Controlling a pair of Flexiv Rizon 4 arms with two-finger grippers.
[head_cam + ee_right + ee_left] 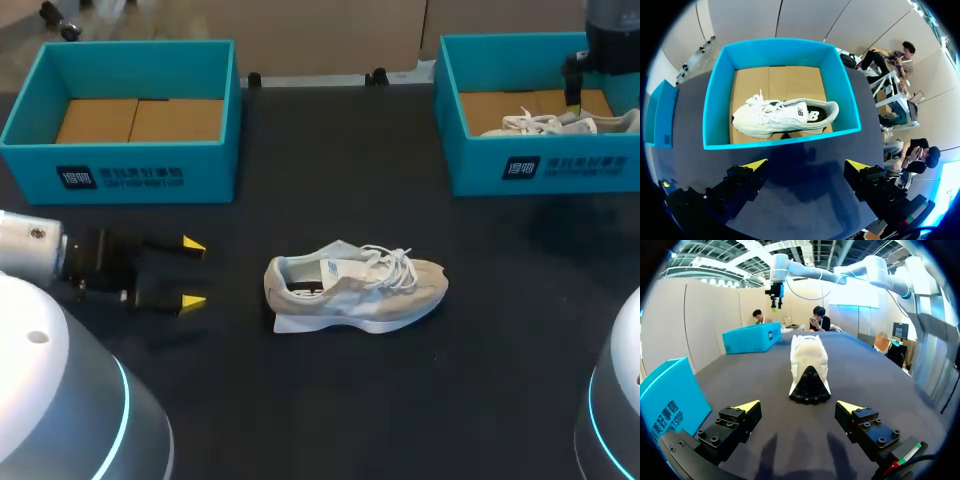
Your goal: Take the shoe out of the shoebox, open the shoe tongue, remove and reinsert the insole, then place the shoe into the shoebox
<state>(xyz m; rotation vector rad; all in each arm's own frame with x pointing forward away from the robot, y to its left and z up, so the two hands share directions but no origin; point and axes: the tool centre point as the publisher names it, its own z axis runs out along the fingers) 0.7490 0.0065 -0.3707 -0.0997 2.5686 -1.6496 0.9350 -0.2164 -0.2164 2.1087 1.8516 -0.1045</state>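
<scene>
The left pincer (193, 271) is just over the dark desk (330, 400). Its yellow-tipped fingers are spread wide and hold nothing. Straight ahead of it, a short way off and not touching, is a pale beige shoe (355, 290) on the desk. The heel is toward the pincer and the toe points away. From the left wrist, the shoe (809, 367) lines up with the gap between the fingers (747, 406). A dark patch at its near end is the black part of the sole, low on the back of the heel. White laces lie loose over the top of the shoe.

Beside the left pincer, on its outer side, is a teal shoebox (130, 160) with a bare cardboard floor.

The right pincer (806, 165) is above the second teal shoebox (780, 142) at the far end of the desk from the left pincer, pointing down. Its fingers are also spread, with nothing between them. A white shoe (785, 117) lies in that box, below and ahead of the fingertips and well apart from them. It rests on the cardboard floor with its opening turned up and its laces bunched toward one end. In the head view, the right arm (600, 40) rises over the box's far corner.
</scene>
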